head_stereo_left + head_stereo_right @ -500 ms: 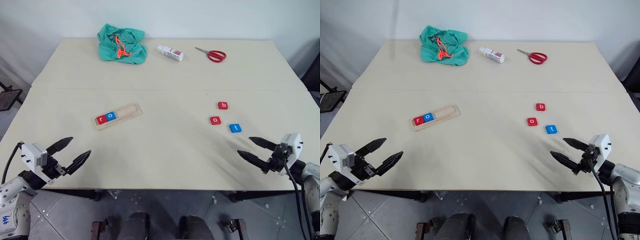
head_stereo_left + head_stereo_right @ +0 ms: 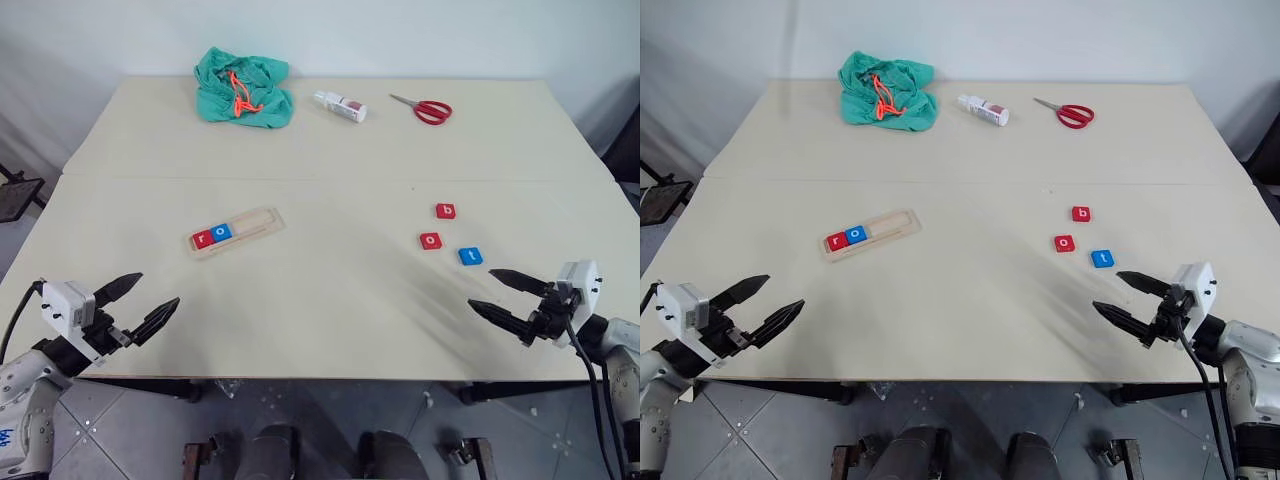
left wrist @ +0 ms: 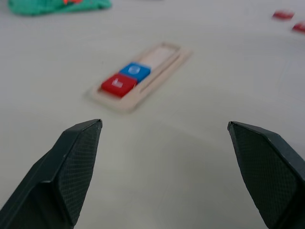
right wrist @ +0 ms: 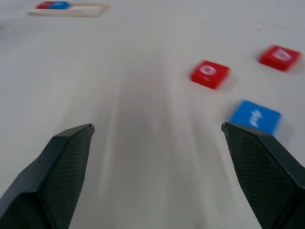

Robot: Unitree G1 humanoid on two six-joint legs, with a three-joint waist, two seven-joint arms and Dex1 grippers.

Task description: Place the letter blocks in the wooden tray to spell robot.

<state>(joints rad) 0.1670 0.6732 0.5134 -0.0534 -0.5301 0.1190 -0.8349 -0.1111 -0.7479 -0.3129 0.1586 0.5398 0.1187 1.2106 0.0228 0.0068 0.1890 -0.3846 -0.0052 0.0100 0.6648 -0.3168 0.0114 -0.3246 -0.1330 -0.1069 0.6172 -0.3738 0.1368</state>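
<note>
Both claws spread wide, empty: left gripper (image 2: 140, 307) at table's (image 2: 330, 140) near-left corner, right gripper (image 2: 505, 294) at near-right edge. Wooden tray (image 2: 237, 232) left of center w/ red r (image 2: 203, 238) + blue o (image 2: 222, 232) inside. Red b (image 2: 446, 211), red o (image 2: 430, 241), blue t (image 2: 470, 256) loose near right gripper.
</note>
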